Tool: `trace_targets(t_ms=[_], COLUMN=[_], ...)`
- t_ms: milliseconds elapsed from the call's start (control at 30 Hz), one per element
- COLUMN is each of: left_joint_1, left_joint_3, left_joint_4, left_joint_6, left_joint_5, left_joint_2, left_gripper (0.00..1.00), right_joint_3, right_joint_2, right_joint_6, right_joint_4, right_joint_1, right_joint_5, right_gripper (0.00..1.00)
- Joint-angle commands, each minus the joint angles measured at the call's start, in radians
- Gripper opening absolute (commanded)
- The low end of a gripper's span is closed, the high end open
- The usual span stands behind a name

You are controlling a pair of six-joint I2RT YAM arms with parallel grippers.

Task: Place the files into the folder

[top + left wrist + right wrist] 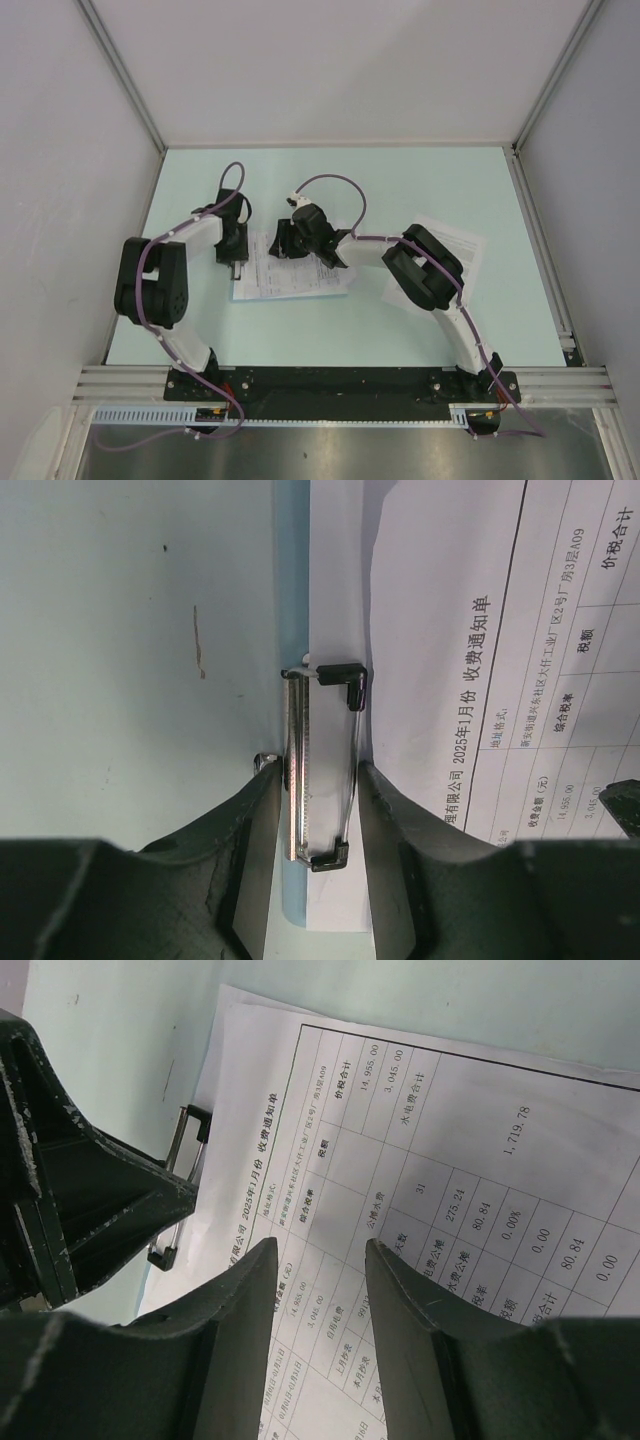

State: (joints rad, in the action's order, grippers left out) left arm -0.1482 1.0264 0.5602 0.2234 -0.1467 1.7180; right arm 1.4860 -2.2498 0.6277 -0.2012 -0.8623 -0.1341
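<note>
**Seating the files (300, 280) under the clip (300, 770) of the folder (291, 600)**

*Top external view.* The stack of files lies just left of centre on the pale table (400, 190). The left gripper (236, 262) sits at the stack's left short edge, where the clip is. The right gripper (285, 240) reaches in from the right over the stack's upper part. The arms thus split the work: one tends the clip, the other the paper. One loose sheet (462, 245) lies apart at centre right, partly under the right arm, apparently not yet gathered.

*Left wrist view.* The folder shows as a narrow blue strip running down the centre, with the silver clip across it. A printed sheet covers the right half of the frame, and its edge stops just right of the clip's black-tipped wire. The two fingers bracket the clip's lower part and appear to touch it on both sides. This reads as a grip on the clip, probably to work its spring while paper goes under.

*Right wrist view.* The right fingers stand apart at lower centre with nothing between them, directly over the table-printed top sheet. Whether they touch it cannot be told. The stance suits pressing or nudging the sheet toward the clip at centre left.
</note>
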Motion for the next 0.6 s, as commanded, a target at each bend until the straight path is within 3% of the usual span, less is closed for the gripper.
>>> trace_targets(t_ms=[0, 100, 200, 233, 400, 433, 567], left_joint_1=[0.002, 0.006, 0.006, 0.007, 0.025, 0.036, 0.059], left_joint_3=[0.000, 0.004, -0.006, -0.014, -0.041, -0.049, -0.080], left_joint_4=[-0.048, -0.037, -0.036, -0.037, -0.060, -0.077, -0.097], left_joint_6=[-0.024, -0.039, -0.044, -0.044, -0.026, -0.019, 0.001], left_joint_5=[0.035, 0.041, 0.047, 0.052, 0.165, 0.214, 0.274], left_joint_2=[0.083, 0.087, 0.078, 0.075, 0.074, 0.059, 0.019], left_gripper=[0.42, 0.39, 0.24, 0.14, 0.05, 0.00, 0.00], right_joint_3=[-0.038, -0.039, -0.039, -0.038, -0.039, -0.039, -0.039], right_joint_2=[-0.074, -0.074, -0.074, -0.076, -0.083, -0.083, -0.085], right_joint_6=[-0.019, -0.019, -0.017, -0.016, 0.001, 0.006, 0.035], right_joint_4=[0.151, 0.152, 0.151, 0.148, 0.132, 0.132, 0.146], right_joint_1=[-0.012, -0.010, -0.009, -0.010, -0.014, -0.012, -0.001], right_joint_5=[-0.022, -0.022, -0.027, -0.030, -0.050, -0.056, -0.058], right_gripper=[0.46, 0.46, 0.46, 0.46, 0.46, 0.46, 0.46])
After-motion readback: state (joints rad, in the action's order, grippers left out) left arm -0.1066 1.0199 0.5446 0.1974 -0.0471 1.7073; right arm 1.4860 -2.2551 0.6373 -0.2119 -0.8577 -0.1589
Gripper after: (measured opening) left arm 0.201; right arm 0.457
